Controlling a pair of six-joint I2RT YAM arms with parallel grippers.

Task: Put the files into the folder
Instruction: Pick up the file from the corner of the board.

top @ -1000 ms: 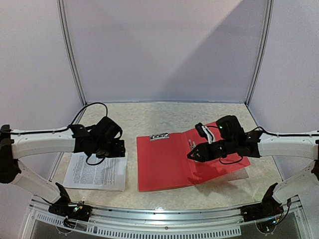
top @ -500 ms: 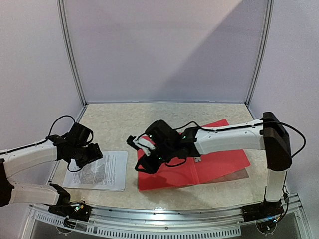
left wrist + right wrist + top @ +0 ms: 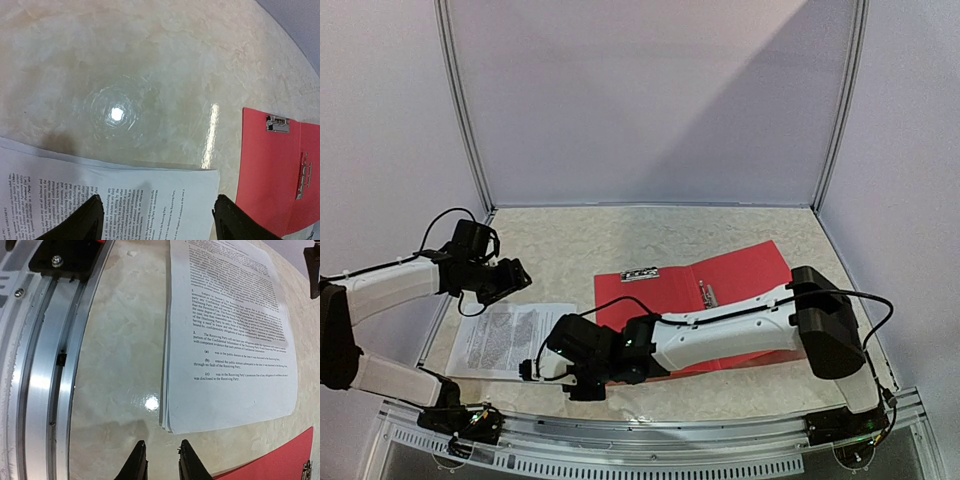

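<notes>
- The files (image 3: pixel 505 335) lie flat on the surface (image 3: pixel 620 240) just left of the folder (image 3: pixel 740 285), which lies open. No sheet is inside it yet.
- The right gripper (image 3: pixel 533 370) sits low at the corner of the files nearest the folder, its jaws nearly together and empty. Jaws that narrow may shove the stack instead of getting under it, so the sheets could slide away from the folder or fan out.
- The stack is thin and lies flush on the surface. A fingertip could scrape past it or catch only the top sheet, splitting the files.
- The right arm stretches across the open folder. If it drags as it moves, it could shift the folder or knock a cover shut.
- The left gripper (image 3: pixel 510 280) hovers left of the folder above the files, jaws wide and empty. If it comes down off the paper, nothing pins the stack.
- The metal clips (image 3: pixel 706 294) inside the folder could snag a leading paper edge and crumple it.
</notes>
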